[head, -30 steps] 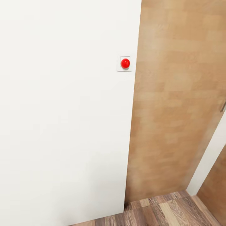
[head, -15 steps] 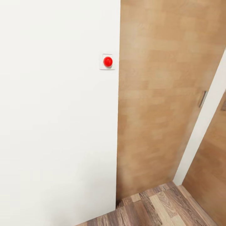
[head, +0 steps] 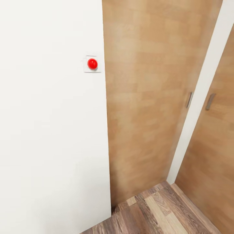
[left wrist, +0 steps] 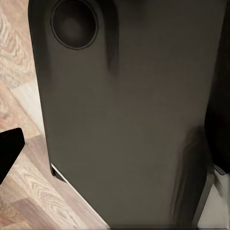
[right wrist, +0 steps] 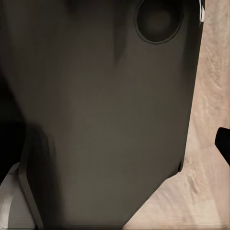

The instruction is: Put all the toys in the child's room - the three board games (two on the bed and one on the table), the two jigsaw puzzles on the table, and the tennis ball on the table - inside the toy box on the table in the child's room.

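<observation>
1. White wall takes up the left of the head view, with a red button on a small plate near its edge, then a wooden door with a grey handle, a white post, and a second door with its own handle
2. What's changed: over the last second the button and the wall edge slide left across the picture and both handles come into sight on the right. Everything shifts together, so that's the camera swinging right, not the things moving
3. For the task I'd guess the robot is just turning in a corner on its way somewhere, no sorting going on at this point
4. Toys, toy box, table, bed: none in sight, so no idea where they sit relative to either gripper
5. Both wrist views mostly get a dark grey panel (looks like robot body, across the middle) over plank floor
6. Whether the grippers are parted or closed, can't tell
</observation>
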{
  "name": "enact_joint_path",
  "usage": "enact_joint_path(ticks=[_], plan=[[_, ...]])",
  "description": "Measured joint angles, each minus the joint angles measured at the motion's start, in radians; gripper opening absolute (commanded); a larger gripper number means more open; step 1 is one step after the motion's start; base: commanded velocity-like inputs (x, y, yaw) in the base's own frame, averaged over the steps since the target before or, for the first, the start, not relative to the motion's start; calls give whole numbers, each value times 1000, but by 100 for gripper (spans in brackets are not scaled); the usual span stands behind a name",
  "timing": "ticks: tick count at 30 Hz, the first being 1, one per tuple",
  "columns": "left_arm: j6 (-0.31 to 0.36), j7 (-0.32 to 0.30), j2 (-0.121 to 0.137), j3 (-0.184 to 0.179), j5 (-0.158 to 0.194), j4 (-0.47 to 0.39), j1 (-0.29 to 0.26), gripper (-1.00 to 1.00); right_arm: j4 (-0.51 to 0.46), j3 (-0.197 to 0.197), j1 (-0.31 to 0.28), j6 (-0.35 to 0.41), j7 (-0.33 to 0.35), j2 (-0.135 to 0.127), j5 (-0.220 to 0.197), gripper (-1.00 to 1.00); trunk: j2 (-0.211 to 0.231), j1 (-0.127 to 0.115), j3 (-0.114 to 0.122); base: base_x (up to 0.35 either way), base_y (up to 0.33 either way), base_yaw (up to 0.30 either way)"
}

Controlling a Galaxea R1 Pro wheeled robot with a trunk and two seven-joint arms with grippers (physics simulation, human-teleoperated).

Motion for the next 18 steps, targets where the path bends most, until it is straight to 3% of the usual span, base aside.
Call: enact_joint_path(ticks=[18], plan=[[0,0,0,-1,-1,-1,0,100,0,0,0,-6,0,0,0,100,126,-69,43,0,0,-246]])
